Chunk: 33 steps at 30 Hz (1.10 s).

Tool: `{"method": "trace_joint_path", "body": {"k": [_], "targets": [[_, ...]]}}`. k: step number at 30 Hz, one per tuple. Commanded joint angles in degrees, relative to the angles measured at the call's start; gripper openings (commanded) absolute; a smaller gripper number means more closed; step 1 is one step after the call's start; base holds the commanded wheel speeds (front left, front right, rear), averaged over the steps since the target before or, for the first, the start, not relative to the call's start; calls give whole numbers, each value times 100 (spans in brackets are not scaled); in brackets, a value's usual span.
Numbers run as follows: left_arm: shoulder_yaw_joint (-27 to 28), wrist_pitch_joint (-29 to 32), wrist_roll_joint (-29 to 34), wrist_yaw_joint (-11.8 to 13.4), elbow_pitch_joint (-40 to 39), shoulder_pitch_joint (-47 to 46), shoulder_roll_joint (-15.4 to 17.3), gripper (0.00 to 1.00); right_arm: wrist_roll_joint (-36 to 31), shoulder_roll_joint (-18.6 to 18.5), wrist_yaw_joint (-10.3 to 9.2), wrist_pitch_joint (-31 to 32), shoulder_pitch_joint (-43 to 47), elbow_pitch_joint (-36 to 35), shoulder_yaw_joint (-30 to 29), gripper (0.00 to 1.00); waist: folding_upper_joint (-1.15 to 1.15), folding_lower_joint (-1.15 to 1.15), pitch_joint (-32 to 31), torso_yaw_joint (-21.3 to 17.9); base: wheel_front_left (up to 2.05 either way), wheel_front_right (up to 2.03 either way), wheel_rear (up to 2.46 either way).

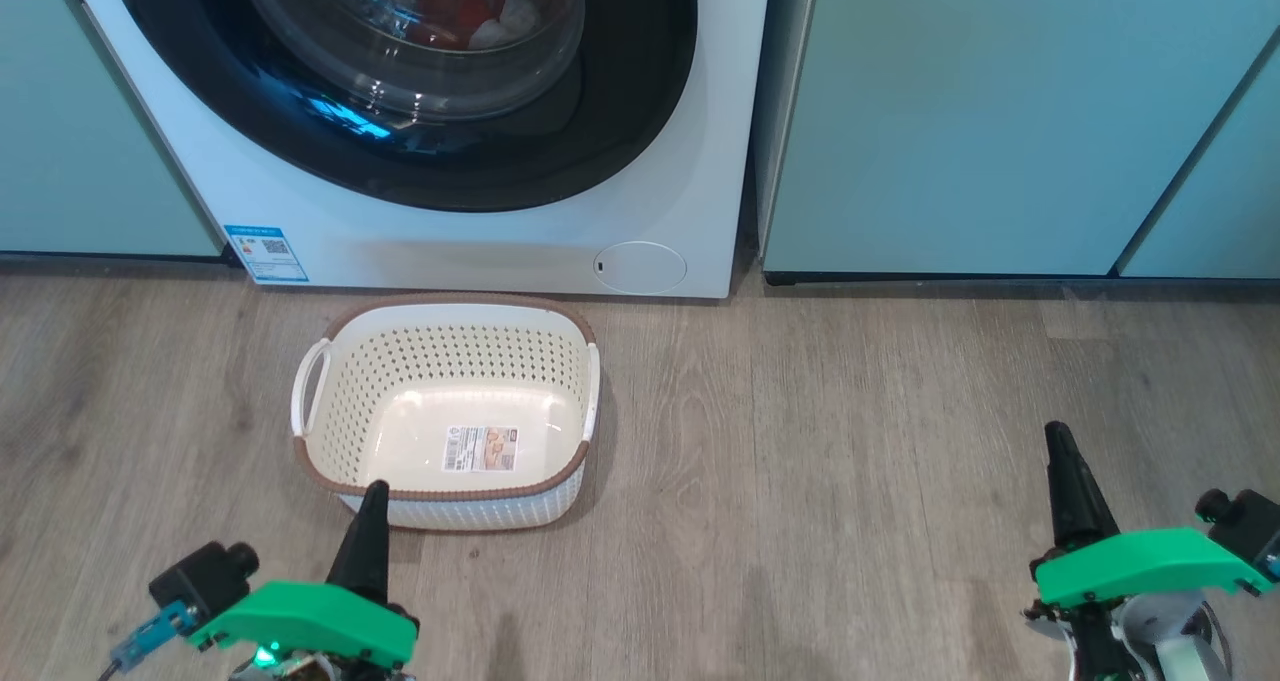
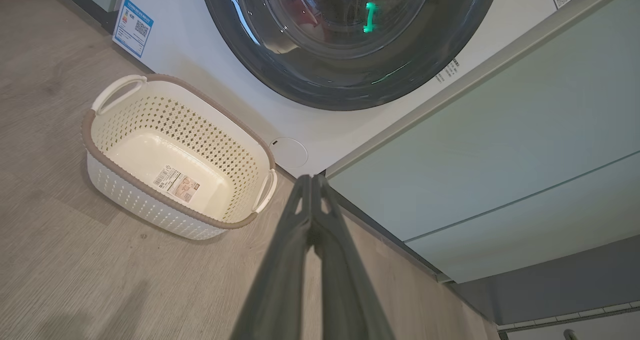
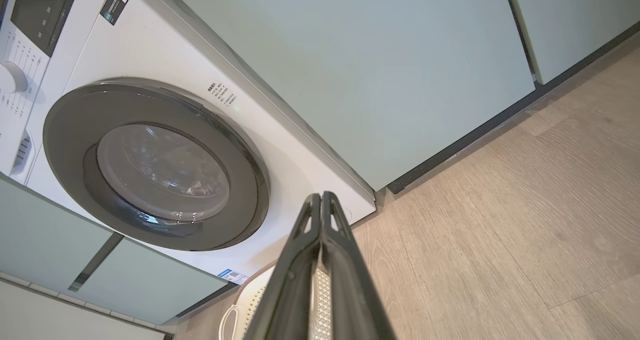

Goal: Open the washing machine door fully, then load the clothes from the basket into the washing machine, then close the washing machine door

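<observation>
Nearest the robot, the left gripper (image 1: 374,491) is hovering just on the near side of the basket (image 1: 450,356), its two dark fingers pressed together and gripping nothing. In the head view its tip is overlapping the basket's brown rim, while the left wrist view is showing the fingers pointing past the basket's right handle, so it is probably hanging clear of the plastic. The right gripper (image 1: 1060,446) is hanging well apart to the basket's right over the wooden floor (image 1: 850,441), likewise pinched closed and empty.

The basket is sitting empty, with only its sticker showing on the bottom. Just behind it the washing machine (image 1: 450,251) is standing with the washing machine door (image 1: 620,111) lying flush against the front. The clothes (image 1: 455,6) are showing red and white through the glass bowl, inside the drum, above and behind the basket.

The work is looking finished, so the risks are small ones:
- The door may be resting shut without being latched. No view is showing the catch, and a light push could be leaving it free to swing out over the basket.
- A fold of cloth could be sitting pinched at the gasket. The glass is hiding that edge.
- Any forward drift of the left arm risks nudging the light basket and shoving it against the washer front behind it.
</observation>
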Motion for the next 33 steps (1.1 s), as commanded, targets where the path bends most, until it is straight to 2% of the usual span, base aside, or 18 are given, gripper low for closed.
{"method": "trace_joint_path", "body": {"k": [1, 33], "targets": [[148, 23, -123, -61, -150, -321, 64, 0, 139, -28, 0, 44, -287, -216, 22, 0, 0, 0, 1, 0, 0, 0, 0], [550, 543, -1957, -296, -99, -536, 84, 0, 2082, -34, 0, 583, -358, -373, -6, 0, 0, 0, 25, -1, 0, 0, 0]]}}
